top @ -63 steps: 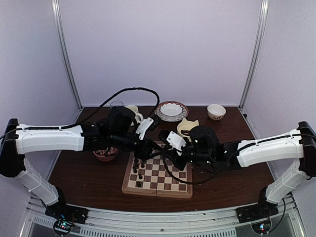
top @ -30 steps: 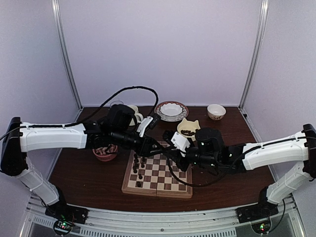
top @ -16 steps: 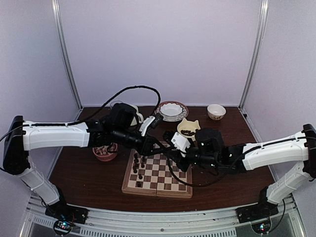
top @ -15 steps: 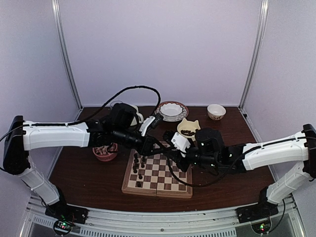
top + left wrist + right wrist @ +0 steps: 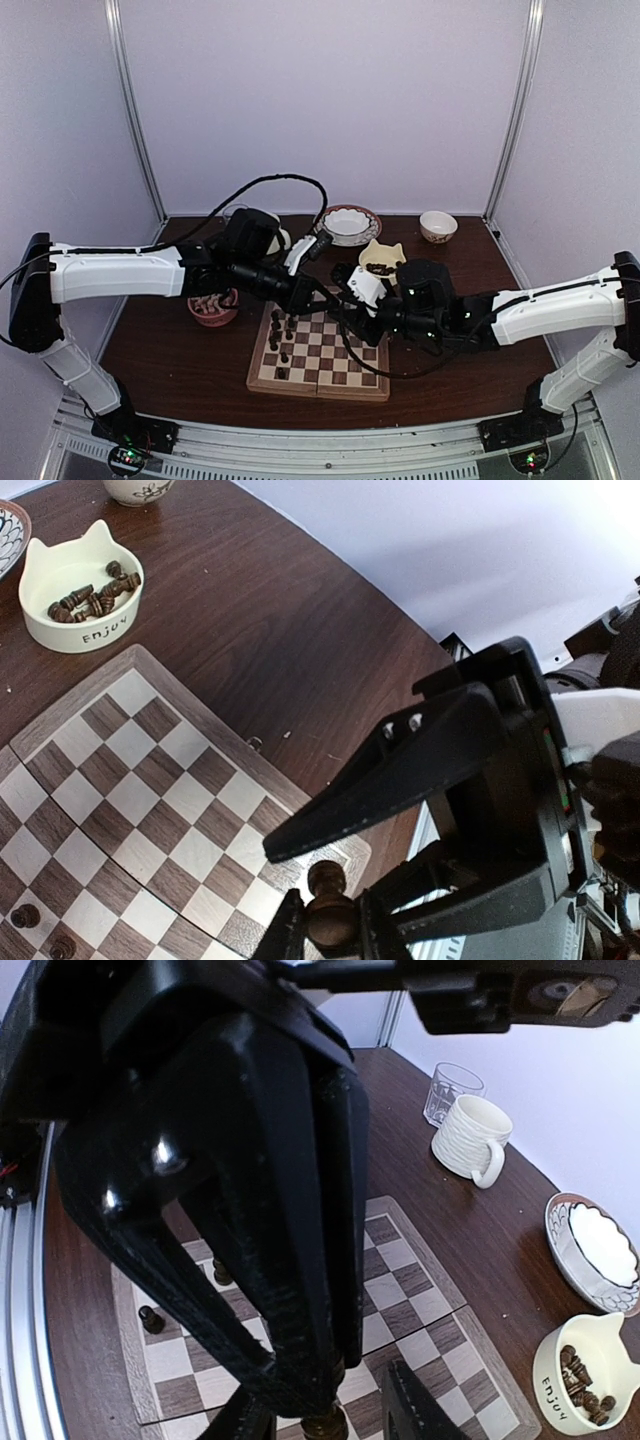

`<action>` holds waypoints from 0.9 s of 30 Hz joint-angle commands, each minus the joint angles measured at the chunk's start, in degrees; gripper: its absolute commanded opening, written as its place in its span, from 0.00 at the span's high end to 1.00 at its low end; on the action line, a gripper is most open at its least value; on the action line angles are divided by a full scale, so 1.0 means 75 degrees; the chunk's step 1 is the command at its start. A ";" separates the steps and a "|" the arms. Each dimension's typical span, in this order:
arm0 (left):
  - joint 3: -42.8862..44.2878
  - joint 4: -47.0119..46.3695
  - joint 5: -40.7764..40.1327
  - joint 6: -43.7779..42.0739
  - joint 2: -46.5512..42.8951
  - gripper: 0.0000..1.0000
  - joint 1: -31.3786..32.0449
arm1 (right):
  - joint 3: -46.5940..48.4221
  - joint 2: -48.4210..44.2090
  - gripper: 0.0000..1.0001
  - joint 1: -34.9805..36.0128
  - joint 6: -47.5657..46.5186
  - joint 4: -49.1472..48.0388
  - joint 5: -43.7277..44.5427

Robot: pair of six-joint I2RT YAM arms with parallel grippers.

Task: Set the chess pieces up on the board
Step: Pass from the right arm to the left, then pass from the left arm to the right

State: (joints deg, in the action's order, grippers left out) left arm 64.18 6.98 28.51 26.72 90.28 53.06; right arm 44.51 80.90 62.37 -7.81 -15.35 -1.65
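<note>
Left gripper (image 5: 330, 938) has closed on a dark chess piece (image 5: 330, 917), while right gripper (image 5: 335, 1415) now seemingly stands parted around it

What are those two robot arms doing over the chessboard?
They are setting up a chess game. The arms meet above the far edge of the board. The left gripper pinches one dark piece. The right gripper is right beside it, its fingers open on either side of that piece. A few dark pieces stand on the board's left side, and more lie in the cat-eared bowl.
</note>
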 commanded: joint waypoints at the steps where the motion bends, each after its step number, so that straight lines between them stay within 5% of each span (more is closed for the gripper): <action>1: -0.0115 -0.0332 0.0116 0.0261 -0.0060 0.87 -0.0197 | 0.0002 -0.0234 0.53 0.0041 0.0051 -0.0613 0.0072; 5: -0.0351 -0.0730 0.0398 0.0511 -0.0190 0.87 -0.0418 | -0.0046 -0.0321 0.30 0.0042 0.0122 -0.0647 0.0019; 8: -0.0514 -0.0879 0.0520 0.0643 -0.0353 0.87 -0.0555 | -0.0064 -0.0445 0.24 0.0049 0.0214 -0.0626 -0.0184; 19: -0.1193 -0.2501 0.1387 0.1379 -0.0686 0.87 -0.0890 | -0.0284 -0.0832 0.35 -0.0526 0.1803 -0.1352 -0.1939; 27: -0.1580 -0.3767 0.2008 0.2116 -0.0882 0.87 -0.0922 | -0.0662 -0.1072 0.44 -0.0675 0.2194 -0.2018 -0.2046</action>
State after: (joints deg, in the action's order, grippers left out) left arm 53.74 -12.51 39.75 39.00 86.02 46.52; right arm 41.39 74.98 58.02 4.99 -25.63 -14.92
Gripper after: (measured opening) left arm 0.170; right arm 0.582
